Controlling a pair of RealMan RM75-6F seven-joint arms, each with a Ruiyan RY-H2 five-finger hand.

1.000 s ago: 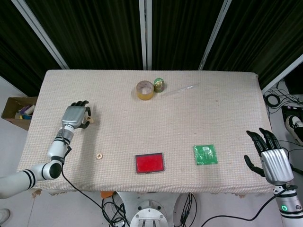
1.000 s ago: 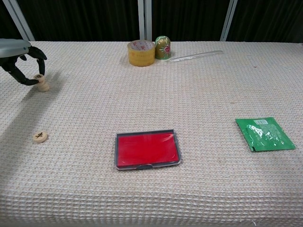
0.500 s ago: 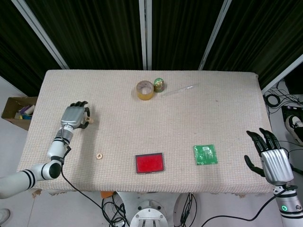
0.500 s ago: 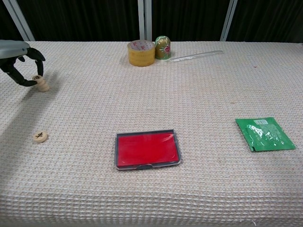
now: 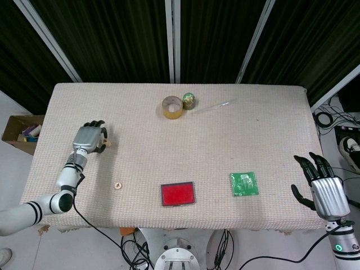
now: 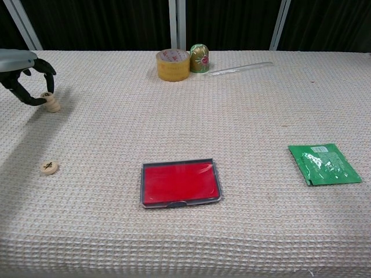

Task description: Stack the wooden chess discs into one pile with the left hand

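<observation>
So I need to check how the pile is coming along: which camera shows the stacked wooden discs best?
The chest view: the stacked discs appear side-on at the far left, with the fingertips of the left robot hand at the top disc. In the head view the pile is a tiny speck beside that robot hand, partly hidden by it.

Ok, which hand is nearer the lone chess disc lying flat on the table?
Left. The left hand is just behind the lone chess disc, at the pile of discs. The right hand hangs off the table's far right edge.

Red case [image 6: 181, 183], green packet [image 6: 324, 164], tape roll [image 6: 173, 64]
</observation>
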